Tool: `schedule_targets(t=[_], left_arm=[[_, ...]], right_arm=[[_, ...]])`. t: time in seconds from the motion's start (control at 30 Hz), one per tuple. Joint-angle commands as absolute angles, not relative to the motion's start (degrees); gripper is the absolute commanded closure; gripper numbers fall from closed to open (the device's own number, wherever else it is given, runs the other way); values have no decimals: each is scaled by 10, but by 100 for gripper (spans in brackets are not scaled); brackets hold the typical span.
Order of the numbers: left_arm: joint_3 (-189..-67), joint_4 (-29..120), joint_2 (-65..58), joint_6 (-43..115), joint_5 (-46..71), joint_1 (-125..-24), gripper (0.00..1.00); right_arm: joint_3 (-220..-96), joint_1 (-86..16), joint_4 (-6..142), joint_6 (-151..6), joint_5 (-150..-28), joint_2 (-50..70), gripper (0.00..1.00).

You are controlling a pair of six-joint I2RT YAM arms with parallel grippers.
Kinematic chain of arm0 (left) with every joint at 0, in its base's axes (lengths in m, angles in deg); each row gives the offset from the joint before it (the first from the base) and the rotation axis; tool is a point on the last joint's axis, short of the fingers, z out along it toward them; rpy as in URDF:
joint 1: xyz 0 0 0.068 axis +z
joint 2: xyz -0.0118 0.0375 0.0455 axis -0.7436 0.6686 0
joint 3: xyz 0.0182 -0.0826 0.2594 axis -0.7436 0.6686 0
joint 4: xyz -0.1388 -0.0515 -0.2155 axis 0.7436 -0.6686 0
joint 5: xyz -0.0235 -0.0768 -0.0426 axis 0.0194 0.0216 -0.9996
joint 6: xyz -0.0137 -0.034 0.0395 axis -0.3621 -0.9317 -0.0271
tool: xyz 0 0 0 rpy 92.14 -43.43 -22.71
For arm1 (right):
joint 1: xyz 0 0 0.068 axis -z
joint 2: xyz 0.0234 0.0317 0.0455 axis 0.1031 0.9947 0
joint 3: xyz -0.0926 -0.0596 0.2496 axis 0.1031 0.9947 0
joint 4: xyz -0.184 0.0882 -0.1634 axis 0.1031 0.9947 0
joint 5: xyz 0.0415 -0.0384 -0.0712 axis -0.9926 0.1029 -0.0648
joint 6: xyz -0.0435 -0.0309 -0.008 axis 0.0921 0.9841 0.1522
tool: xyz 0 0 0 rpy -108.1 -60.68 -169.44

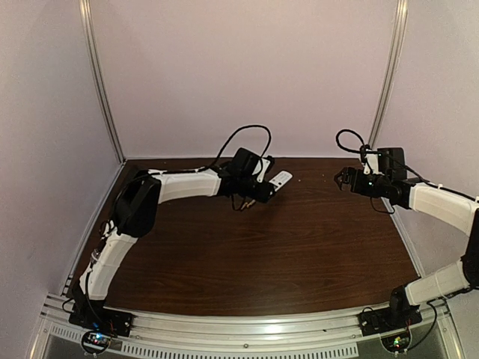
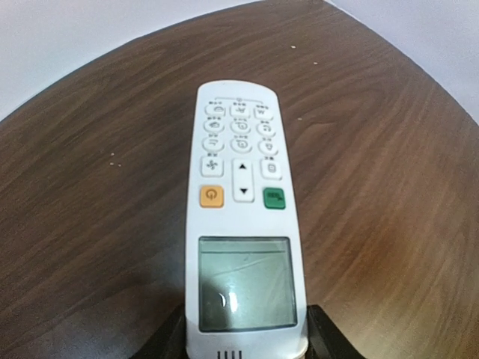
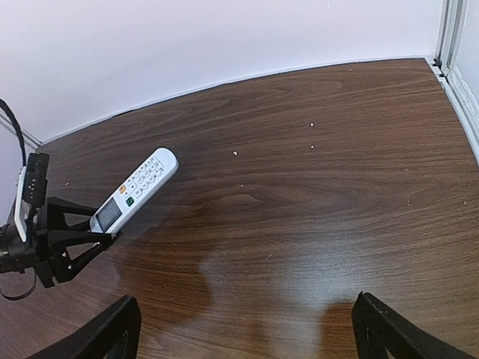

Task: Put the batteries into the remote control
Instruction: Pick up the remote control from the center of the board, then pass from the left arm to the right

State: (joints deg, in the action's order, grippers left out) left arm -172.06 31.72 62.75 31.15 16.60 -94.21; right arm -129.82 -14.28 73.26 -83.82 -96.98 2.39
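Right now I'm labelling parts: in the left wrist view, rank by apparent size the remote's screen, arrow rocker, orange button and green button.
Largest first on remote control:
1. screen
2. arrow rocker
3. orange button and green button: look alike.

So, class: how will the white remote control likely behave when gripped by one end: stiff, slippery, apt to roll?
Probably stiff: the remote control juts straight from the left tool without sagging. Its smooth plastic may slip. Flat, so unlikely to roll.

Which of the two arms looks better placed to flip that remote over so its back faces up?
Left, I'd say: the left gripper holds the remote control at its screen end, buttons up. The right gripper hangs open and empty, well away from it.
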Motion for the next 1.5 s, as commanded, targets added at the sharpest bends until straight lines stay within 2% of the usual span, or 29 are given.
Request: schedule_targets(t=[0.0, 0.3, 0.5, 0.63, 0.83, 1.13, 1.3, 1.47], left_arm=[[-1666, 340, 567, 333, 110, -952, 79], [-1439, 304, 409, 400, 29, -954, 82], [-1347, 270, 341, 406, -45, -953, 83], [-1361, 221, 323, 391, -85, -952, 83], [-1404, 149, 309, 377, -153, -934, 83], [-1452, 74, 301, 373, -228, -917, 84], [-1464, 55, 301, 377, -271, -917, 84], [-1470, 48, 305, 376, -309, -917, 84]], right_arm=[[-1290, -142, 721, -822, -989, 2, 0], [-1225, -161, 679, -780, -1030, -72, 0], [-1185, -256, 653, -748, -1037, -113, 3], [-1202, -350, 681, -716, -980, -106, 8], [-1255, -477, 743, -665, -904, -42, 10], [-1312, -579, 801, -565, -809, -2, 12], [-1357, -622, 820, -521, -748, 57, 23], [-1395, -643, 836, -489, -722, 111, 28]])
